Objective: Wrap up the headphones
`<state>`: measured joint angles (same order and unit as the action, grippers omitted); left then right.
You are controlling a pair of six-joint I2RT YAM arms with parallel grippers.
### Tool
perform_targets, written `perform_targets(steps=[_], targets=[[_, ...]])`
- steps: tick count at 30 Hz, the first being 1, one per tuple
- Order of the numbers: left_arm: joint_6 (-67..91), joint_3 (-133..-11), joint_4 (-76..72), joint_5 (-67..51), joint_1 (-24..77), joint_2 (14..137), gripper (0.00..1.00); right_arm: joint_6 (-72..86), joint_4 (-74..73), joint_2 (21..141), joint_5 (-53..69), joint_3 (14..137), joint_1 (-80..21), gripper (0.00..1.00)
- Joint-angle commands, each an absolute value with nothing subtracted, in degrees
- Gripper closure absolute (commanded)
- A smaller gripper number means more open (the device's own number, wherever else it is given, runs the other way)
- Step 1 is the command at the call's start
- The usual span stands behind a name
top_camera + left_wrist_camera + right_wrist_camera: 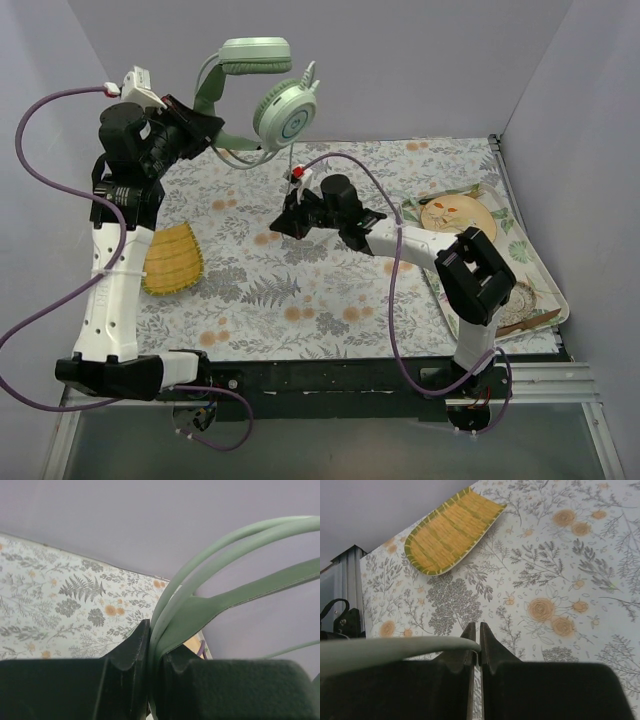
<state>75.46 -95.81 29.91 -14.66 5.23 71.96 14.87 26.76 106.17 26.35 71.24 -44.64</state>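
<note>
From above, the left tool (205, 128) holds the headphones (272, 98) high over the flowered surface (300, 290). Their cable (291, 158) drops from one cup to the right tool (292, 213).

In the left wrist view, the jaws are clamped tight on the green band (200, 612).

In the right wrist view, the jaws stand narrow and pinch the cable.

Winding looks about to start; the next move calls for leading the cable around the band without slack.

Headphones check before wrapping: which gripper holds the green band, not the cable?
The left gripper: its jaws pinch the green band of the headphones, holding them aloft. The right gripper is shut on the thin cable instead.
</note>
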Motion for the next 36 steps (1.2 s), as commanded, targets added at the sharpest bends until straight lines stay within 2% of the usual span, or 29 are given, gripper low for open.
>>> perform_targets(steps=[1, 9, 13, 17, 20, 24, 27, 29, 35, 36], targets=[[85.7, -92.0, 27.2, -9.2, 3.1, 72.6, 1.0, 9.3, 6.8, 103.6, 18.3, 78.3, -50.4, 0.99], [75.9, -81.4, 18.5, 9.5, 2.6, 72.9, 1.0, 0.2, -20.4, 100.5, 9.4, 85.9, -57.3, 0.99], [66.5, -74.2, 9.4, 13.4, 3.2, 73.4, 1.0, -3.7, -33.5, 100.7, 9.1, 91.6, -59.7, 0.99], [47.5, -64.7, 0.5, 19.8, 9.6, 73.4, 1.0, -6.5, -46.2, 101.0, 8.4, 98.6, -59.9, 0.99], [37.4, -60.0, -7.0, 23.4, 14.4, 72.6, 1.0, -8.1, -55.7, 100.5, 3.1, 104.1, -59.9, 0.99], [24.2, -53.7, -11.8, 23.0, 16.8, 71.2, 1.0, -9.1, -64.0, 98.2, -9.0, 108.4, -59.9, 0.99], [19.4, -51.9, -11.6, 20.5, 19.0, 70.3, 1.0, -9.9, -64.7, 97.5, -13.1, 112.2, -59.3, 0.99], [17.8, -50.2, -11.0, 18.6, 21.2, 69.0, 1.0, -10.1, -64.9, 97.9, -14.3, 114.5, -58.3, 0.99], [16.0, -49.2, -2.9, 12.7, 24.1, 67.8, 1.0, -9.7, -65.3, 99.7, -29.2, 116.1, -55.1, 0.99], [15.9, -49.0, -1.9, 12.7, 24.1, 67.8, 1.0, -9.7, -65.4, 99.9, -35.0, 115.9, -55.0, 0.99]])
